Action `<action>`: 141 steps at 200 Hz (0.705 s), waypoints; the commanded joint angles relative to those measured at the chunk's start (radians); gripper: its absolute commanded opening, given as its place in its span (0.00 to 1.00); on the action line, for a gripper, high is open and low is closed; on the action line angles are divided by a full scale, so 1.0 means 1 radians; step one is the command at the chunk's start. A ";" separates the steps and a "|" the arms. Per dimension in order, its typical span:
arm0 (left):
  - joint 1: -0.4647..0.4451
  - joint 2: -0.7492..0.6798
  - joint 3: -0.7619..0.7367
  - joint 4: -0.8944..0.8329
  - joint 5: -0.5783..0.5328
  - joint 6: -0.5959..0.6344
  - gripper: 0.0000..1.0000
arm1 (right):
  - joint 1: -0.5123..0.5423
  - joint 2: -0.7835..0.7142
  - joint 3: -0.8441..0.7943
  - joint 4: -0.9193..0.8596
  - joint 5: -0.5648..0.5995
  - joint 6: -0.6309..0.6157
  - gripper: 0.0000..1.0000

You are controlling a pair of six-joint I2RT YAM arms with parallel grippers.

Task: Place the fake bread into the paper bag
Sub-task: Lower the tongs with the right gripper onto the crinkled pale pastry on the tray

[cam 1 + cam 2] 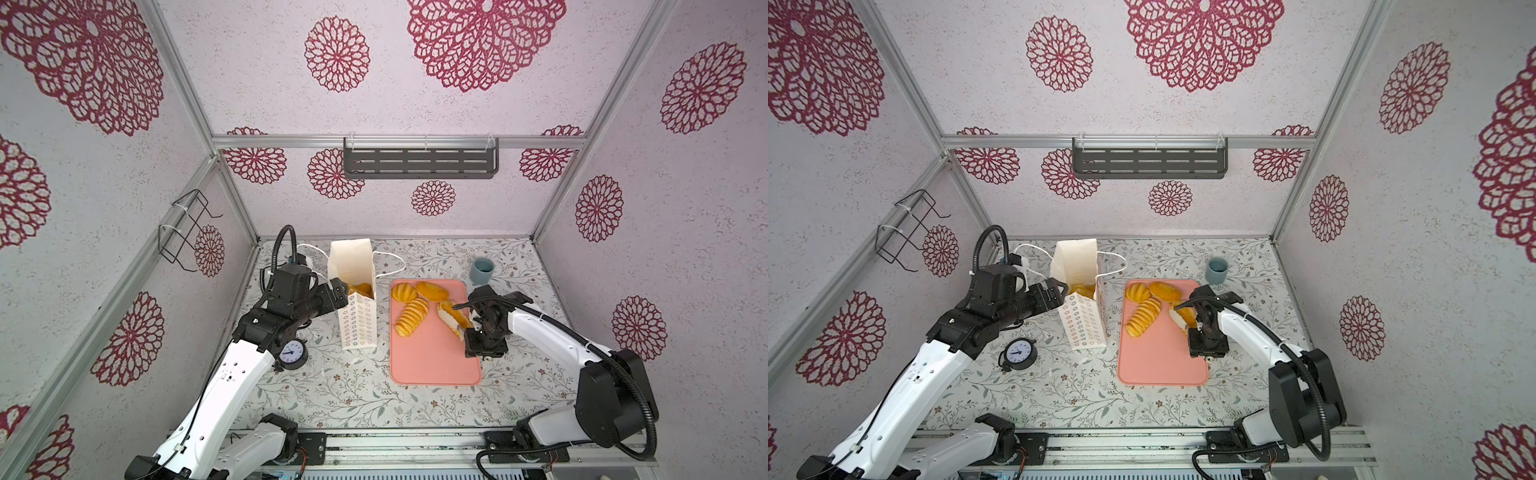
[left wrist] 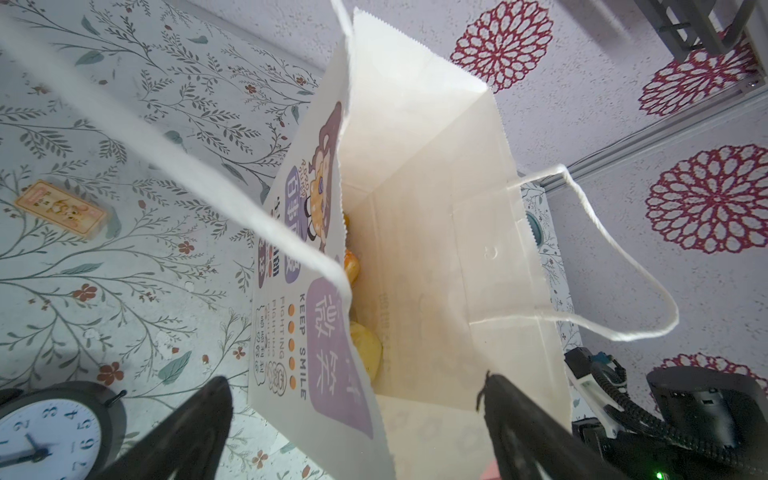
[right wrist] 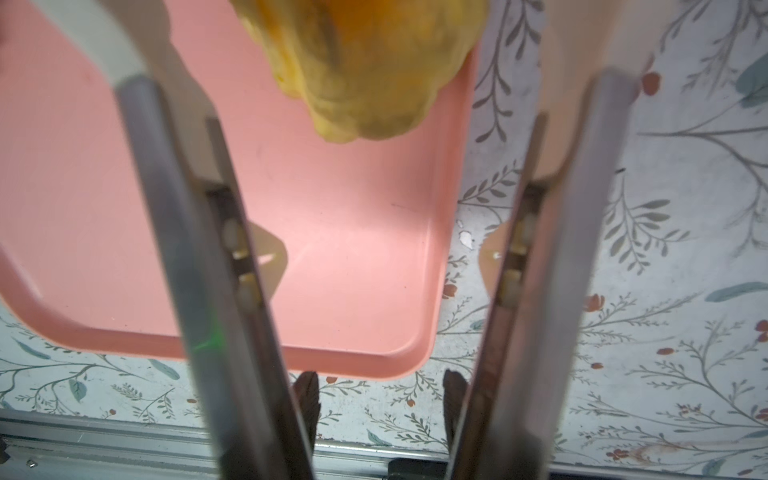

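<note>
Your right gripper [image 1: 460,328], working long tongs [image 3: 187,249], stands part open astride a fake bread [image 1: 448,309] on the pink tray [image 1: 432,365], not yet touching it: centre, then squeeze gently. Keep your left gripper [image 1: 338,296] spread wide at the mouth of the paper bag [image 1: 359,328], just left of the tray.

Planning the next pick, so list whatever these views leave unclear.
- Bagged bread: the bag walls hide most in both top views and the left wrist view; count unknown.
- Bread between the tongs: blurred and cut off in the right wrist view, partly under the right arm in both top views; contact unclear.
- Card: print too small in the left wrist view.
</note>
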 commanded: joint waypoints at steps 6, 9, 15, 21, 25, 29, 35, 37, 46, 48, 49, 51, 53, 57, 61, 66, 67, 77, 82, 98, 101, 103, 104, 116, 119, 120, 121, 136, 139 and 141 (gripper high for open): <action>0.007 -0.007 -0.016 0.045 0.013 0.004 0.97 | 0.025 -0.005 0.034 -0.044 -0.025 -0.015 0.50; 0.005 -0.007 -0.016 0.045 0.014 0.004 0.97 | 0.028 -0.005 0.035 -0.045 -0.028 -0.014 0.50; 0.007 -0.005 -0.018 0.048 0.015 0.006 0.97 | 0.035 -0.005 0.035 -0.048 -0.029 -0.010 0.50; 0.008 -0.005 -0.017 0.050 0.015 0.006 0.97 | 0.045 -0.003 0.037 -0.052 -0.029 -0.007 0.49; 0.008 -0.004 -0.020 0.052 0.015 0.006 0.97 | 0.050 -0.003 0.038 -0.053 -0.030 -0.004 0.49; 0.008 -0.005 -0.019 0.053 0.015 0.007 0.97 | 0.055 -0.003 0.038 -0.055 -0.033 -0.003 0.49; 0.008 -0.005 -0.020 0.056 0.015 0.006 0.97 | 0.063 -0.004 0.039 -0.058 -0.039 0.003 0.49; 0.008 -0.004 -0.020 0.056 0.016 0.007 0.97 | 0.066 -0.003 0.039 -0.058 -0.041 0.004 0.49; 0.009 -0.004 -0.024 0.059 0.015 0.008 0.97 | 0.077 -0.005 0.039 -0.061 -0.047 0.010 0.48; 0.010 -0.004 -0.025 0.059 0.015 0.009 0.97 | 0.080 -0.005 0.040 -0.062 -0.047 0.011 0.48; 0.010 -0.005 -0.025 0.059 0.015 0.008 0.97 | 0.081 -0.004 0.040 -0.063 -0.047 0.011 0.48; 0.009 -0.004 -0.026 0.060 0.015 0.009 0.97 | 0.084 -0.004 0.040 -0.064 -0.047 0.012 0.48; 0.009 -0.005 -0.026 0.061 0.015 0.009 0.97 | 0.086 -0.004 0.040 -0.065 -0.047 0.012 0.48; 0.010 -0.005 -0.028 0.063 0.015 0.008 0.97 | 0.090 -0.002 0.043 -0.069 -0.047 0.014 0.47; 0.010 -0.004 -0.030 0.063 0.017 0.008 0.97 | 0.093 -0.001 0.044 -0.073 -0.044 0.015 0.47; 0.010 -0.005 -0.032 0.065 0.016 0.009 0.97 | 0.098 0.000 0.047 -0.076 -0.042 0.016 0.46; 0.010 -0.005 -0.032 0.065 0.017 0.008 0.97 | 0.098 0.000 0.047 -0.076 -0.042 0.016 0.46; 0.012 -0.007 -0.038 0.068 0.016 0.006 0.97 | 0.102 0.004 0.050 -0.080 -0.035 0.016 0.46; 0.012 -0.007 -0.040 0.071 0.017 0.007 0.97 | 0.103 0.007 0.052 -0.082 -0.028 0.016 0.46; 0.016 -0.010 -0.048 0.074 0.020 0.005 0.97 | 0.102 0.027 0.055 -0.085 0.025 0.019 0.46; 0.016 -0.010 -0.048 0.076 0.022 0.005 0.97 | 0.103 0.032 0.055 -0.084 0.035 0.020 0.46; 0.015 -0.010 -0.049 0.076 0.022 0.005 0.97 | 0.102 0.035 0.055 -0.084 0.041 0.021 0.46; 0.015 -0.010 -0.049 0.076 0.021 0.005 0.97 | 0.103 0.037 0.055 -0.084 0.045 0.022 0.46; 0.016 -0.013 -0.053 0.079 0.024 0.002 0.97 | 0.106 0.052 0.057 -0.077 0.068 0.025 0.46; 0.016 -0.013 -0.053 0.079 0.023 0.002 0.97 | 0.107 0.055 0.057 -0.077 0.073 0.025 0.46; 0.016 -0.013 -0.053 0.080 0.023 0.002 0.97 | 0.108 0.056 0.057 -0.076 0.074 0.025 0.46; 0.016 -0.013 -0.053 0.080 0.023 0.003 0.97 | 0.109 0.057 0.057 -0.076 0.075 0.026 0.46; 0.018 -0.015 -0.053 0.078 0.024 0.005 0.97 | 0.113 0.068 0.058 -0.075 0.097 0.029 0.45; 0.018 -0.015 -0.053 0.078 0.024 0.005 0.97 | 0.113 0.069 0.057 -0.076 0.099 0.030 0.45; 0.018 -0.015 -0.053 0.078 0.025 0.005 0.97 | 0.113 0.069 0.057 -0.076 0.101 0.031 0.45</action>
